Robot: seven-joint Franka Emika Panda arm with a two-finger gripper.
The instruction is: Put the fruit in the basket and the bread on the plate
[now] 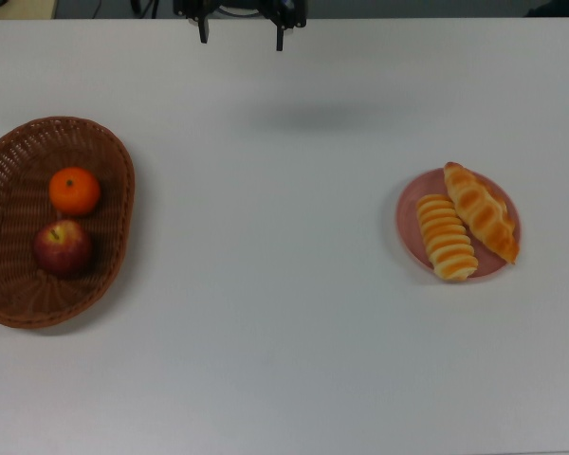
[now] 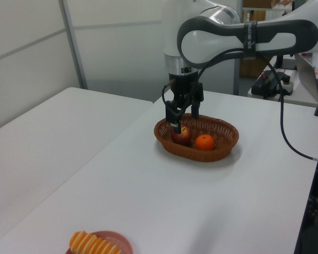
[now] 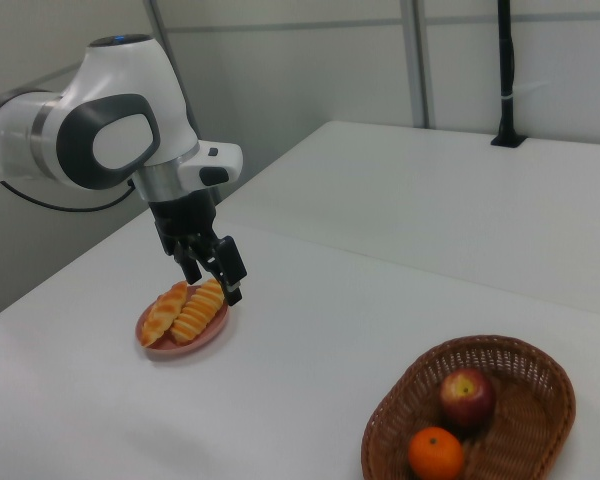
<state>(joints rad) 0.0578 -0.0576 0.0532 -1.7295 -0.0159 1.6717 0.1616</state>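
White tabletop [image 1: 294, 313] fills the top view, with grey wall panels behind it in the side views. At the top view's left sits the wicker basket [image 1: 9, 171], and both fruits lie inside it — the mandarin [image 1: 74, 191] toward the far side and the apple [image 1: 63, 247] just beside it, nearer the camera. At the top view's right, well apart from the basket, is the pink plate [image 1: 408, 213]. Both breads rest on it side by side and touching: the striped roll [image 1: 446, 237] on the top view's left, the braided loaf [image 1: 481, 210] on its right, the loaf's pointed end reaching over the plate's rim.

The white arm [image 3: 110, 135] reaches over the table with its gripper [image 3: 212, 275] pointing down. Its two black fingers [image 1: 202, 28] stand spread apart and hold nothing — they show at the upper edge of the top view, clear of the table. In the left view the gripper [image 2: 184, 116] hangs in front of the basket [image 2: 222, 142], above the apple [image 2: 182, 135]; in the right view it hangs in front of the plate [image 3: 155, 342].
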